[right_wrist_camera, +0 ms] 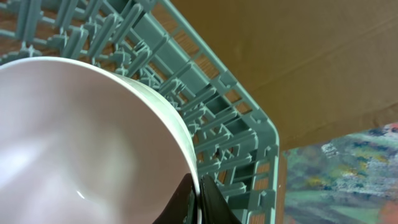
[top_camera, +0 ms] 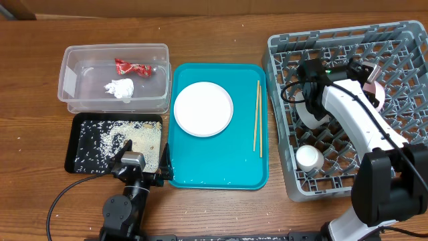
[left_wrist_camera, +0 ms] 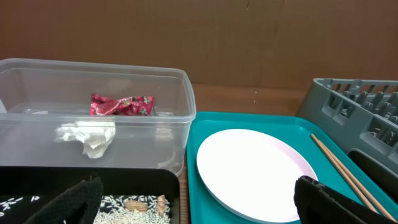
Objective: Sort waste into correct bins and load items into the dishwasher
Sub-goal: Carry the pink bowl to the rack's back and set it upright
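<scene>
My right gripper point(right_wrist_camera: 199, 200) is shut on the rim of a pinkish-white bowl point(right_wrist_camera: 81, 143), one finger inside and one outside. It holds the bowl point(top_camera: 378, 94) over the back of the grey dishwasher rack point(top_camera: 401, 127). In the rack a white cup point(top_camera: 308, 158) stands at the front left and another bowl point(top_camera: 306, 115) stands on edge. My left gripper point(left_wrist_camera: 199, 205) is open and empty, well above the seam between the black tray point(left_wrist_camera: 87, 177) and the teal tray. The plate point(top_camera: 202, 108) and the chopsticks point(top_camera: 257, 119) lie on the teal tray.
The clear tub point(top_camera: 70, 80) at the back left holds the red wrapper point(top_camera: 132, 67) and the white tissue point(top_camera: 120, 88). Rice grains with brown bits point(top_camera: 137, 140) lie in the black tray point(top_camera: 80, 134). The teal tray point(top_camera: 214, 167) sits between the bins and the rack.
</scene>
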